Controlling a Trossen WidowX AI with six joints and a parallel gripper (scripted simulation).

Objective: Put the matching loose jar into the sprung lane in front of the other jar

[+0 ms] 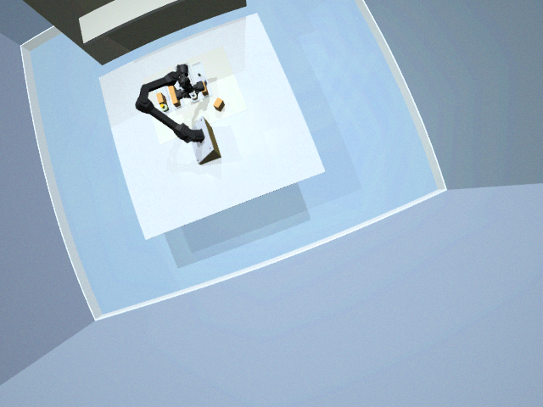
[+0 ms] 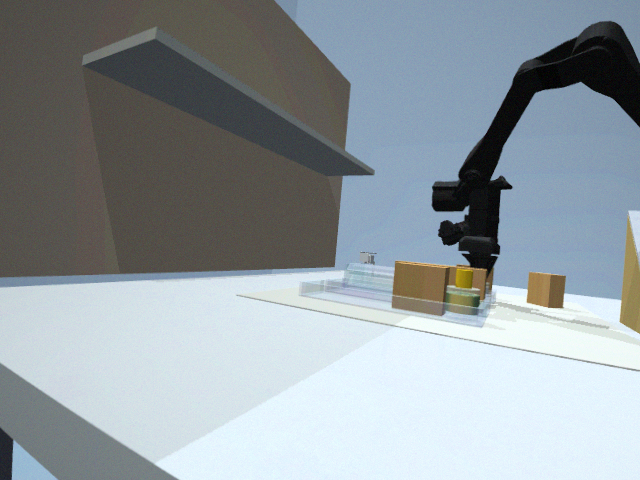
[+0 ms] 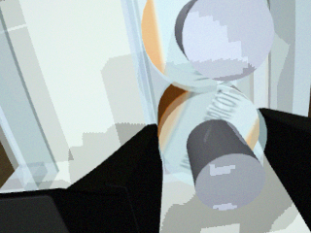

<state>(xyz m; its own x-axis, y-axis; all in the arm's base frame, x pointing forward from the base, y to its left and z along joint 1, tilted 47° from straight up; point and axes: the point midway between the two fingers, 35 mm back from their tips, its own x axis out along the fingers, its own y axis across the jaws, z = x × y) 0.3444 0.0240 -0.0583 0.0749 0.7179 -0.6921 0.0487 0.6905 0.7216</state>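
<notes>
The loose jar [image 3: 217, 155], clear glass with a grey lid and an orange fill showing at its left side, sits between the black fingers of the pincer [image 3: 214, 175], which is closed on it about halfway and holds it from above. In the wrist view a second jar of the same kind [image 3: 210, 26], with the same grey lid, stands just beyond the held one, the two so close that their glass outlines meet; whether they truly touch cannot be told. Pale clear lane walls [image 3: 132, 39] run alongside both jars. In the exterior view the arm [image 2: 522, 93] reaches down from the upper right, and the pincer [image 2: 478, 260] dips behind a row of brown cartons [image 2: 419, 285], so the held jar is hidden there. In front of the cartons a green jar with a yellow lid [image 2: 463, 294] stands inside the clear plastic rack [image 2: 356, 281], which lies on a cream mat [image 2: 516, 335] on the white surface [image 2: 206, 372]. A separate brown box [image 2: 545, 289] stands well apart to the right on the mat. From the top view the arm [image 1: 153, 105] bends round to the rack, and the pincer [image 1: 189, 89] hangs over its middle lanes.
</notes>
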